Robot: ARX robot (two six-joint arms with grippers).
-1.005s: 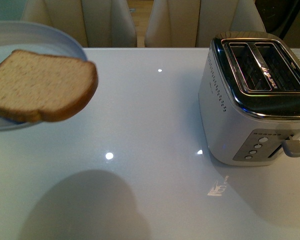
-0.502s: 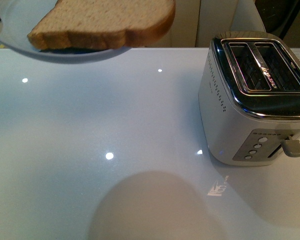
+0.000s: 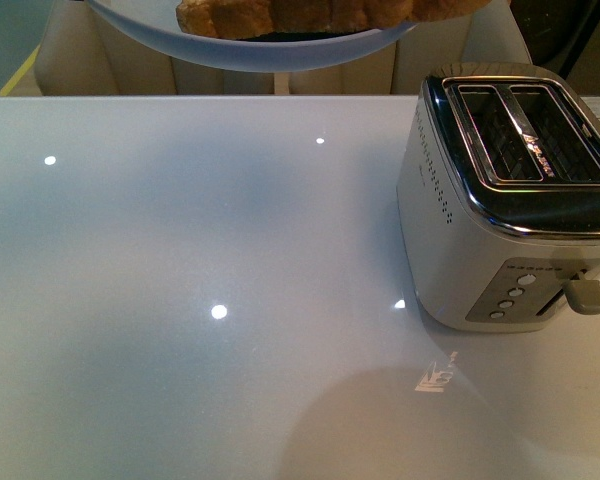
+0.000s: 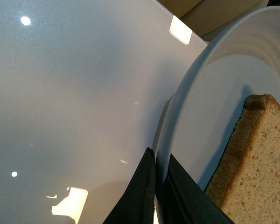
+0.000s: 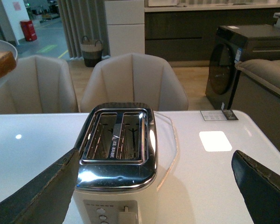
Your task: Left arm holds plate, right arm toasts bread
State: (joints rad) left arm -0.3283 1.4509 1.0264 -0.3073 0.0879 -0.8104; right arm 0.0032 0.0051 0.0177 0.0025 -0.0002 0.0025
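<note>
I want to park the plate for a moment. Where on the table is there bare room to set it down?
The table is bare from its left edge across the middle up to the toaster, plenty for the plate. A narrower bare strip lies between the toaster and the near edge. The right side is crowded by the toaster itself.

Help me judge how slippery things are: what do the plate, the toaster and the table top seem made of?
The plate: likely glazed ceramic, possibly melamine; smooth pale surface with a soft sheen. The toaster: white matte body, plastic or painted metal, with a mirror-polished, chrome-like top that reflects light. The table top: glossy white, glass or lacquer, showing sharp lamp reflections.
</note>
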